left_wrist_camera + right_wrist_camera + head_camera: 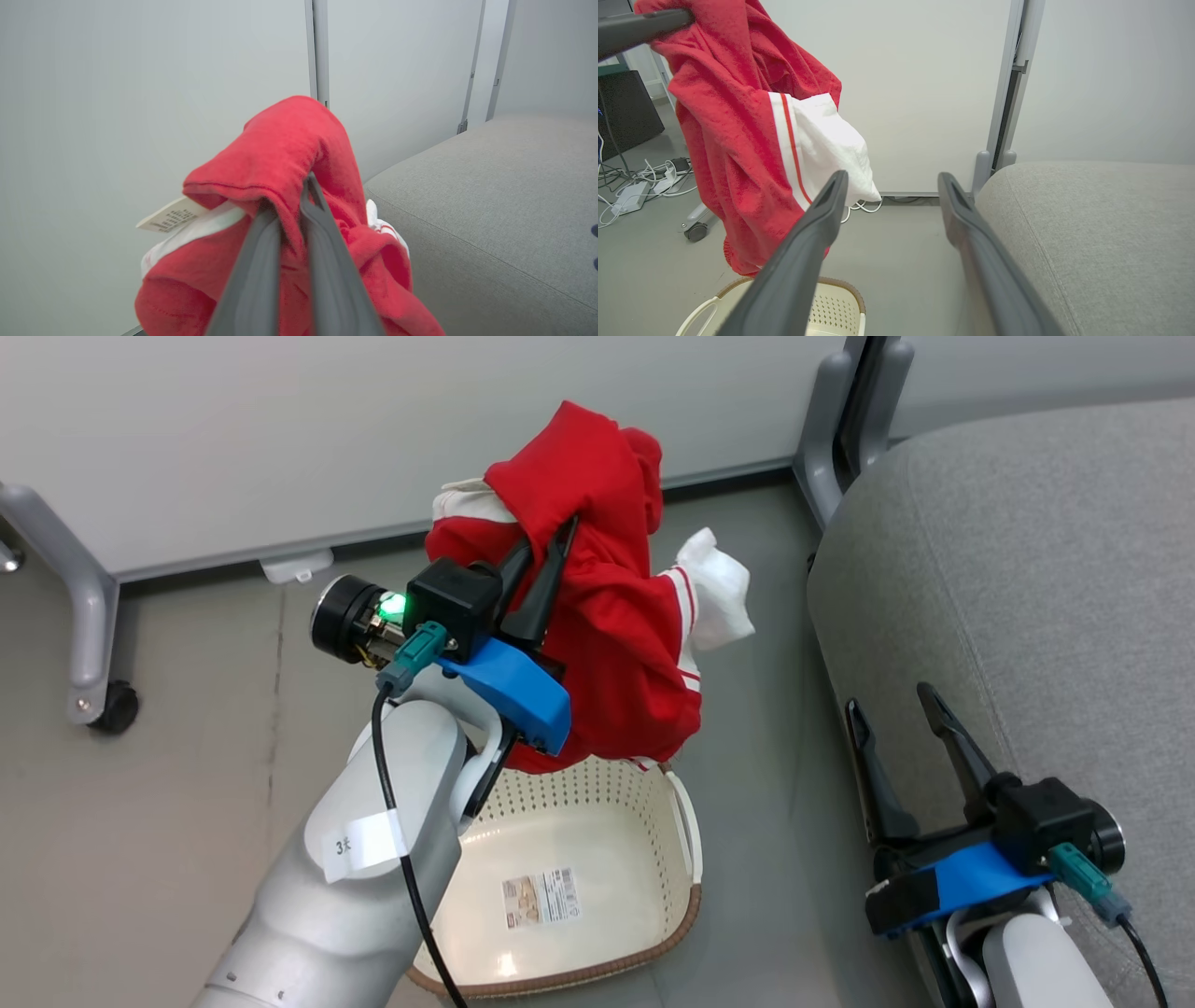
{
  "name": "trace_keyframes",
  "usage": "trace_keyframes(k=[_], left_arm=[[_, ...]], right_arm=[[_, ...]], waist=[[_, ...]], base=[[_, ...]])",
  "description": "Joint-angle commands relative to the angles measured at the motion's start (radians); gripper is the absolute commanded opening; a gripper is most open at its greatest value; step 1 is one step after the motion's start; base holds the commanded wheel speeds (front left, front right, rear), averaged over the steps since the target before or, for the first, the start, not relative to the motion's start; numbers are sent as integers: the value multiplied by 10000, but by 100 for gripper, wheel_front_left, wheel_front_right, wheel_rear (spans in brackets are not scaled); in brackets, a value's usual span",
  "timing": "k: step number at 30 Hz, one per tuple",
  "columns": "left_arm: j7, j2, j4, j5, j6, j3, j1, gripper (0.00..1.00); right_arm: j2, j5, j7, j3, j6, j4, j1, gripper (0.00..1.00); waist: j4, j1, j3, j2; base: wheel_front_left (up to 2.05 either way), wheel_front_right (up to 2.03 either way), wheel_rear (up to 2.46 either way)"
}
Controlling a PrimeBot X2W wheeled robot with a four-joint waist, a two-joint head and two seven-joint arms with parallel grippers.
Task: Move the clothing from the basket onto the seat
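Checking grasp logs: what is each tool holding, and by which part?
Left tool is shut on the bright red fabric garment with white panels, pinching a bunched red fold near its top. Right tool: open, empty.

So the clothing [607, 616] is held up in the air, bunched and draped, pinched between the closed fingers of the left gripper [549, 537]. Bright red fabric, white panels, thin red-and-white striped trim, and a white paper tag [170, 215] is seen sticking out of the folds. The lowest fold is hung right at the far rim of the basket [686, 859]; contact can't be told. The basket is sat upright on the floor [187, 803]: cream perforated plastic, brown woven-look rim, barcode sticker [540, 898] inside. The seat [1027, 569], grey upholstery with a rounded edge, is found just to its right.
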Motion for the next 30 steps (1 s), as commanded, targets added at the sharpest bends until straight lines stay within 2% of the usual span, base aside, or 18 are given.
trace_keyframes(k=[1,8,17,21,30], left_arm=[[-54,-7,-91,-56,-30,-30,-86,0],[-54,-4,-483,-157,-30,-383,-123,0],[-54,-6,-592,-337,58,-748,-19,0],[-55,-8,-601,-404,66,-907,-26,0],[-55,-6,-776,-633,144,-1288,-282,0]], right_arm=[[15,60,-31,-6,1,30,179,100],[23,123,-31,-103,1,101,611,100],[25,92,-31,-9,1,10,535,100],[22,-45,-31,287,1,-123,161,100],[-464,79,-30,1569,1,-95,-1396,100]], waist=[[29,2,-287,-1],[101,2,-892,-1],[194,2,-1090,-1],[246,2,-1070,-1],[453,2,-892,-1]], base=[[0,0,0],[0,0,0],[0,0,0],[0,0,0],[0,0,0]])
